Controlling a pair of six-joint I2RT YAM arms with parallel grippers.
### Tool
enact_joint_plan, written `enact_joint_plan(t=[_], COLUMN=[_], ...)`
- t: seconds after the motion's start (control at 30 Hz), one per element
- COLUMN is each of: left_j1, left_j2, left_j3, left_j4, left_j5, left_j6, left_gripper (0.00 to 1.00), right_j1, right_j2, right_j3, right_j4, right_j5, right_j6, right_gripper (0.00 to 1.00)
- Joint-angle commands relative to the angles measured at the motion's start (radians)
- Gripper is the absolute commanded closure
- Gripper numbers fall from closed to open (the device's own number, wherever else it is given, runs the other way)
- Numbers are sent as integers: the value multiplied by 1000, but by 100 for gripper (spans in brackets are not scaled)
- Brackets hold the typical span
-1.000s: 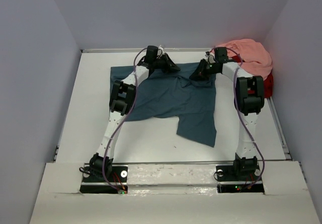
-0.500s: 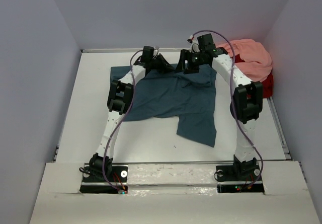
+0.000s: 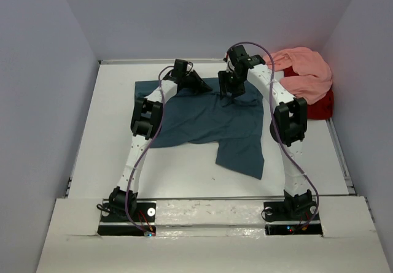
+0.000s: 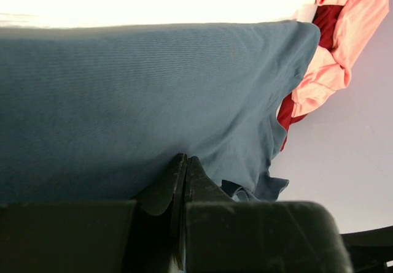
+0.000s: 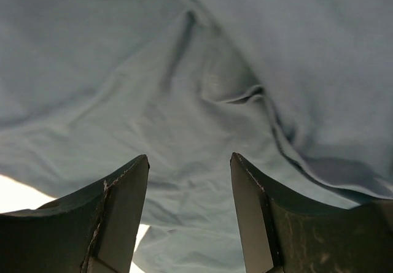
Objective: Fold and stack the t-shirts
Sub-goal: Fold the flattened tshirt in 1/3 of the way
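Left gripper (image 4: pixel 184 162) is shut at the surface of the teal t-shirt (image 3: pixel 209 123); right gripper (image 5: pixel 189 162) is held wide above it. That shirt is spread on the table (image 3: pixel 110 132); pink t-shirt (image 3: pixel 304 70) is heaped over red t-shirt (image 3: pixel 319 106), far right.

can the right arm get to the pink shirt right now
Probably yes: the right hand is open and empty over the teal shirt, and the pink shirt lies uncovered on the red shirt, nearby to its right.

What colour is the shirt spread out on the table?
The shirt is dark teal-blue; clearest in the top view.
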Motion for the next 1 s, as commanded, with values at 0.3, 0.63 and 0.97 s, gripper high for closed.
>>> enact_joint_plan(t=[0.3,0.63,0.97], left_j1=[11,13,19], left_j2=[-71,-70,-84], left_j3=[2,5,-6], left_j4=[-43,-44,-49], left_j5=[-2,5,1], left_j6=[19,20,14], left_gripper=[92,92,92], right_j1=[15,15,15], right_j2=[116,148,254], right_j3=[189,144,241], right_j4=[-181,-149,-125], right_j5=[95,78,198], right_j6=[124,170,261], right_gripper=[44,45,41])
